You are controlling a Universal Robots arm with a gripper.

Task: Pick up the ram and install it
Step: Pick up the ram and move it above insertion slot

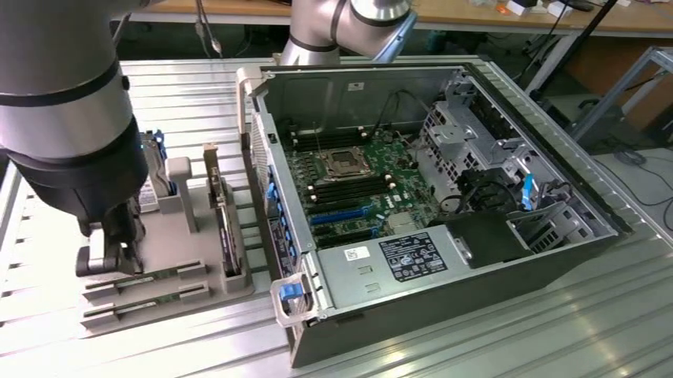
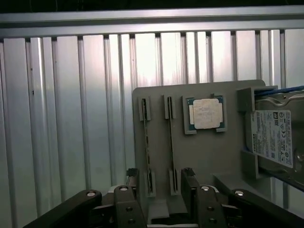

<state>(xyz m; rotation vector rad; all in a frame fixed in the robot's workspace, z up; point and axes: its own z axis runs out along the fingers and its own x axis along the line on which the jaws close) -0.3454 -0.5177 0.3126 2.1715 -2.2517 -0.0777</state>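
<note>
A silver metal table (image 1: 474, 331) with long ridges holds an open computer case (image 1: 421, 181). Beside the case, on the exterior view's left, sits a gray holder (image 2: 204, 152).

Two ram sticks stand on their thin edges in slots on the holder. The first ram stick (image 2: 146, 137) and the second ram stick (image 2: 170, 137) are side by side and close together. Neither one is in the computer yet. A square silver chip (image 2: 205, 114) lies next to them, and a hard drive (image 2: 273, 137) is past that.

The gripper (image 2: 160, 179) is wide apart and holds nothing. In the wrist view, both sticks sit in the gap between its fingers (image 2: 133, 187).

That could be trouble. If the gripper goes down like this, it may squeeze both sticks at once, or a finger may land on top of one and push it crooked. The sticks are thin, so a grab near one end could tip a stick in its slot.

The thick arm (image 1: 63, 102) comes down from above on the exterior view's left. Its wrist points straight down, with the gripper hanging just over the near end of the holder.
</note>
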